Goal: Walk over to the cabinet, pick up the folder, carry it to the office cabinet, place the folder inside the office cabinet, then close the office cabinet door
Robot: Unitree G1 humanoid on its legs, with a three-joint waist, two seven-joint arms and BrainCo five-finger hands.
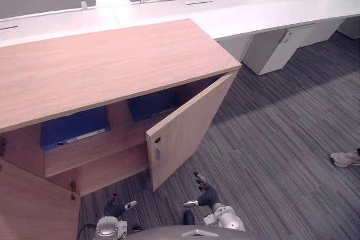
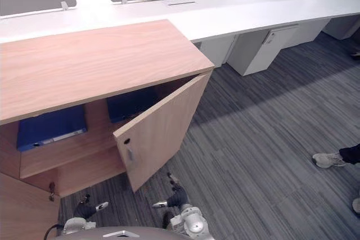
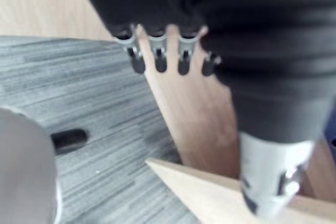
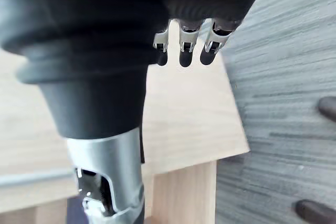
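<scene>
Placing judged done: blue folder [image 1: 73, 128] and second blue folder [image 1: 153, 104] lay on the shelf [image 1: 95, 149] inside the office cabinet [image 1: 112, 66]. Left hand [image 1: 118, 206] and right hand [image 1: 205, 194] hung low, fingers relaxed apart, empty. Door [image 1: 188, 127] stood ajar. Next: right hand pushes its outer face shut.

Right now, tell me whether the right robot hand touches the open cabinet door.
Apart. Left eye view shows carpet between the right robot hand and the door.

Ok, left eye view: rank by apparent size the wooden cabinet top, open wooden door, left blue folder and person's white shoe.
1. wooden cabinet top
2. open wooden door
3. left blue folder, partly hidden under the top
4. person's white shoe, smallest, though farther away
</scene>
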